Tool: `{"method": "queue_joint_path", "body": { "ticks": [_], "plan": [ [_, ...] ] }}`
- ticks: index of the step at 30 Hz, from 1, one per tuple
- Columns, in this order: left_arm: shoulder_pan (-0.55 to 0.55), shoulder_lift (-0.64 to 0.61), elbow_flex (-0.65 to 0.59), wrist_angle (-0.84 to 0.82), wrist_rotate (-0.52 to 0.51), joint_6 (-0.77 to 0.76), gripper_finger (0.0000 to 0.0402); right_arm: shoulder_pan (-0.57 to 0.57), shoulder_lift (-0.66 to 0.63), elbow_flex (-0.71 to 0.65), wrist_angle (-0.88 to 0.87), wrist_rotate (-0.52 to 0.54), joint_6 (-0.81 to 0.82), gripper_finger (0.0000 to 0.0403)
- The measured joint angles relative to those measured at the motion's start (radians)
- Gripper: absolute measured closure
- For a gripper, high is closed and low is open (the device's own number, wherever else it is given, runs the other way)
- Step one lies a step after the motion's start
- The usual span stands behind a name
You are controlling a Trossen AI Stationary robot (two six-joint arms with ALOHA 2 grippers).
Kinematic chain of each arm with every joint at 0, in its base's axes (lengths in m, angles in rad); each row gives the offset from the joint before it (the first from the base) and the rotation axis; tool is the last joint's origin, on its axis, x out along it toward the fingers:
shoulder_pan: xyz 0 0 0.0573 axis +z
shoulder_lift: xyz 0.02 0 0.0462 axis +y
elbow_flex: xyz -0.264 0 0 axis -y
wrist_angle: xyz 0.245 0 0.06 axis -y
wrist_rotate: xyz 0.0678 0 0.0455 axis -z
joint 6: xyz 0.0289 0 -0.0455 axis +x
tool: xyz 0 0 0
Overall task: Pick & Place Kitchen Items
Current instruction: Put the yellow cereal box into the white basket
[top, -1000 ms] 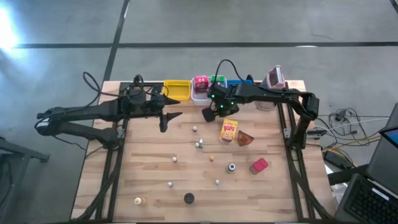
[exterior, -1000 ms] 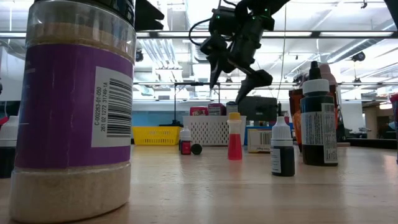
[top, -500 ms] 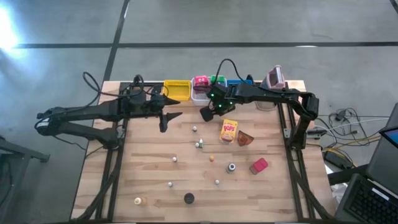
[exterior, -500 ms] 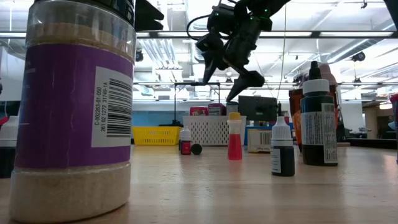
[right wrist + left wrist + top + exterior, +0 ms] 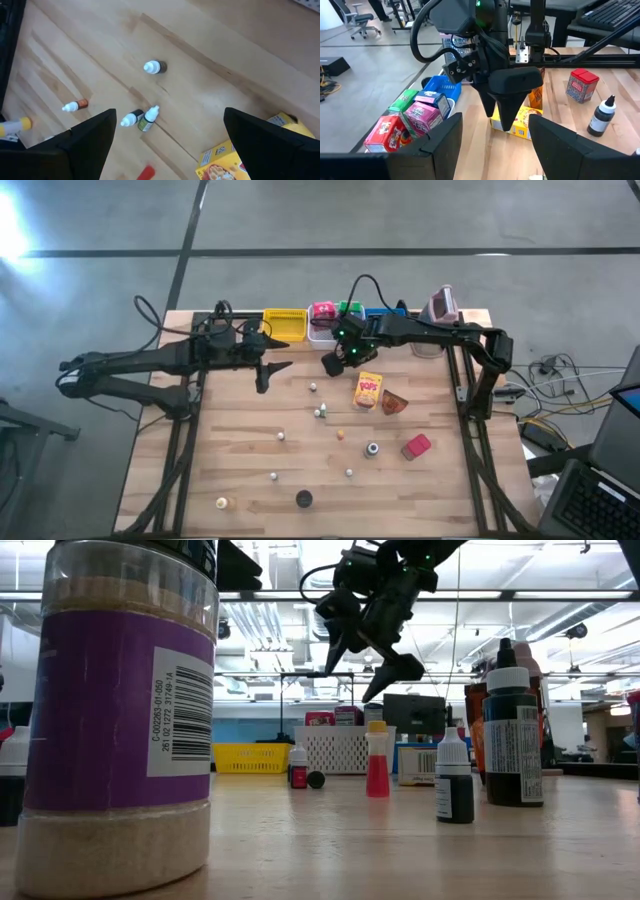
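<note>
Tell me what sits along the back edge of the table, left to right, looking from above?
Yellow bin → white bin holding a pink packet → blue bin → pink-grey device.

In your low view the purple-labelled spice jar (image 5: 115,720) fills the left side and is cut off at the top, hiding whatever lies behind it. From above, the small bottles (image 5: 320,412) scattered on the table (image 5: 240,460) are too tiny for you to read or tell apart. In the right wrist view the yellow box (image 5: 227,160) runs off the picture's edge.
</note>
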Motion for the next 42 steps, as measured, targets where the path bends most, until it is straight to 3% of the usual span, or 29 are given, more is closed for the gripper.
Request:
{"method": "queue_joint_path", "body": {
  "ticks": [10, 16, 22, 27, 30, 37, 42],
  "plan": [
    [0.000, 0.000, -0.007, 0.000, 0.000, 0.001, 0.0167, 0.002, 0.000, -0.002, 0.000, 0.054, -0.012, 0.0028],
    [0.000, 0.001, -0.008, -0.001, 0.000, 0.000, 0.0168, 0.003, -0.003, 0.007, 0.006, 0.135, 0.140, 0.0028],
    [0.000, 0.002, -0.010, -0.001, 0.000, 0.000, 0.0168, 0.028, -0.011, 0.029, -0.005, 0.350, 0.340, 0.0028],
    [0.000, 0.003, -0.010, -0.001, 0.000, 0.000, 0.0168, 0.027, -0.034, 0.036, -0.010, 0.416, 0.466, 0.0028],
    [0.000, 0.003, -0.010, -0.001, 0.000, 0.000, 0.0168, 0.025, -0.039, 0.036, 0.001, 0.401, 0.472, 0.0028],
    [0.000, 0.003, -0.010, -0.002, 0.000, 0.000, 0.0168, 0.025, -0.038, 0.036, 0.015, 0.500, 0.250, 0.0028],
    [0.000, 0.003, -0.010, -0.003, -0.001, 0.000, 0.0168, 0.027, -0.040, 0.036, -0.083, 0.504, 0.435, 0.0028]
  ]
}}
